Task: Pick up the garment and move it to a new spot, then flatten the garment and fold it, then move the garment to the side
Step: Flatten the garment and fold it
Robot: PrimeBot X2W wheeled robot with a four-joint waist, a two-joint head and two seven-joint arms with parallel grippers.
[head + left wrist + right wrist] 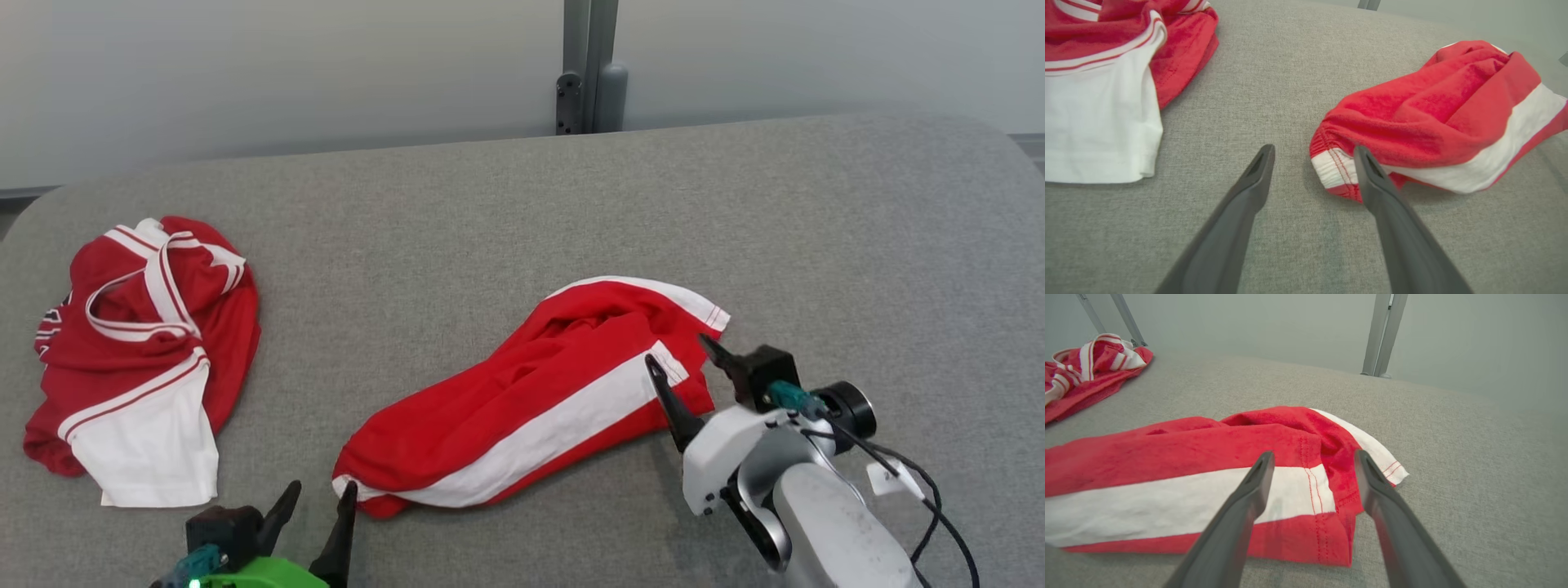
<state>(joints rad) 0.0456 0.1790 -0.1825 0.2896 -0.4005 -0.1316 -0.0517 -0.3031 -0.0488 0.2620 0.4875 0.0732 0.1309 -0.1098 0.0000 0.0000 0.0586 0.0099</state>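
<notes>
Red cloth with a white band, the garment (531, 400) is lying bunched and slantwise near the middle of the grey worktop (816, 245). Nothing is lifting it; it is resting on the worktop along its full length.

Left end effector (321, 488): the fingers are standing apart and holding nothing. In the left wrist view one finger (1370, 171) is overlapping the garment's near stitched end, while the other is hanging over bare worktop just beside it. I cannot tell whether the tip is touching the cloth.

Right end effector (676, 349): the fingers are standing apart and holding nothing. In the right wrist view they are straddling the garment's far end, over the seam where the white band is ending.

A jersey (147, 351), also red and white, is lying crumpled at the left of the worktop, well apart from the garment. I am treating it as outside the current step, since both end effectors are addressing the middle garment.

Progress, as I am judging it:
- Pick-up: not yet done. Both end effectors are sitting at opposite ends, placed for closing.
- Moving to a new spot, flattening, folding and moving aside: all remaining.

I am rating the task as near its start.
</notes>
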